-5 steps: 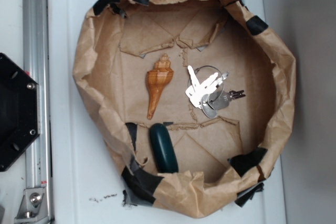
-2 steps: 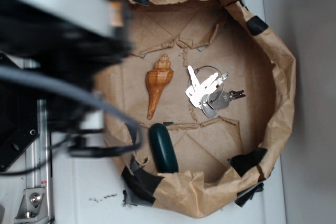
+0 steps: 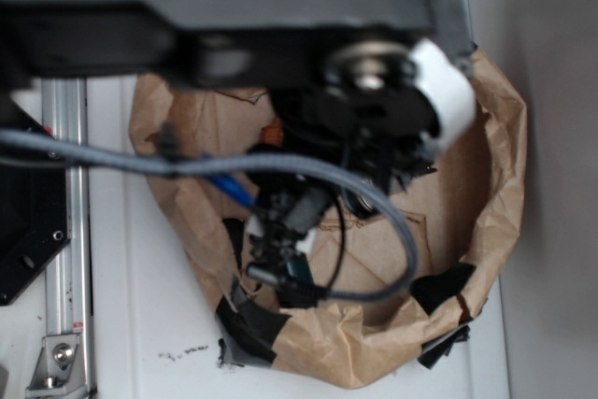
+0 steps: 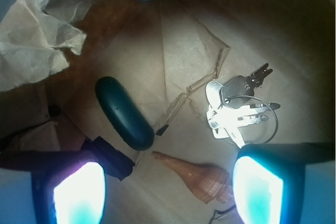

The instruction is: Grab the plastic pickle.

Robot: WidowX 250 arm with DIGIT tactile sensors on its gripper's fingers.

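- A white bench [image 3: 140, 324] carries a shallow bowl of crumpled brown paper [image 3: 495, 165], its rim patched with strips of black tape [image 3: 439, 287]; a metal rail [image 3: 67, 231] runs along the bench's left edge.
- In the exterior view the robot arm [image 3: 234, 16] fills the upper part of the picture, blurred, with a grey cable [image 3: 280, 167] looping below it over the bowl.
- Most of the bowl's floor is hidden by the arm in that view.
- The wrist view looks down into the bowl, where the end effector [image 4: 168, 187] has its two fingers [image 4: 79, 192] set wide apart at the lower corners, with nothing between them.
- The plastic pickle [image 4: 124, 112], dark green and capsule-shaped, lies flat on the paper floor, slanted from upper left to lower right, above and between the fingers and nearer the left one.
- It is apart from both fingers.
- An orange-brown spiral seashell [image 4: 199, 179] lies between the fingers, just below the pickle's lower end.
- A bunch of silver keys [image 4: 236, 111] on a wire ring lies to the right of the pickle, well apart from it.
- Crumpled paper wall rises at the upper left of the wrist view.
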